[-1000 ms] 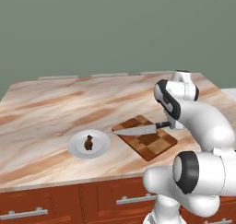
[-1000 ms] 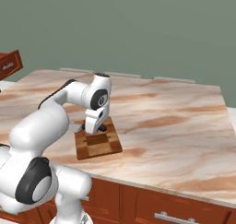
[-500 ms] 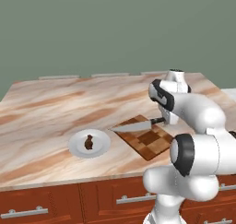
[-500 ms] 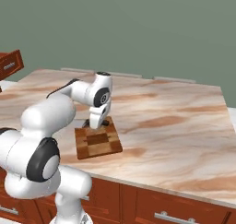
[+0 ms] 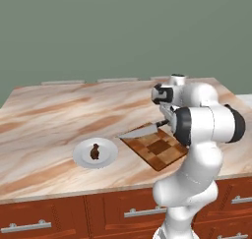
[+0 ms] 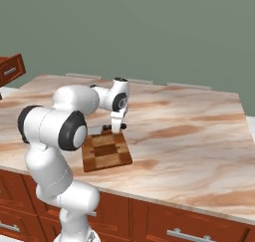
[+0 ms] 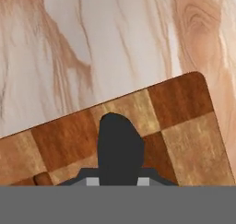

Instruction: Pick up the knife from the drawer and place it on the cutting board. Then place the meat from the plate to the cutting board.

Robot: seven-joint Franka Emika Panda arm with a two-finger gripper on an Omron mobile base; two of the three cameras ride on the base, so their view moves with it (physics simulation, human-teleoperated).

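The checkered cutting board [image 5: 160, 148] lies on the counter in front of the arm. The knife [image 5: 139, 132] rests low across its far-left corner, with the grey blade pointing left past the board's edge. My gripper [image 5: 166, 121] is shut on the knife's dark handle [image 7: 120, 147], which fills the gap between the fingers above the cutting board [image 7: 184, 126] in the hand view. From the right, the gripper [image 6: 116, 130] stands at the far edge of the cutting board [image 6: 106, 152]. To the left, the white plate [image 5: 81, 157] holds the dark meat [image 5: 94, 152]. The orange-red drawer [image 6: 11, 70] juts out at far left.
The marble counter [image 5: 54, 115] spreads wide to the left and behind the board, and also to the right [image 6: 194, 131]. Brown cabinet drawers with bar handles [image 5: 142, 212] run below the front edge. My own elbow and forearm [image 5: 206, 125] hang over the board's right side.
The arm's elbow has swung up from near the counter's front edge. The gripper stays at the knife's handle over the board's far corner, and the knife has shifted with it.
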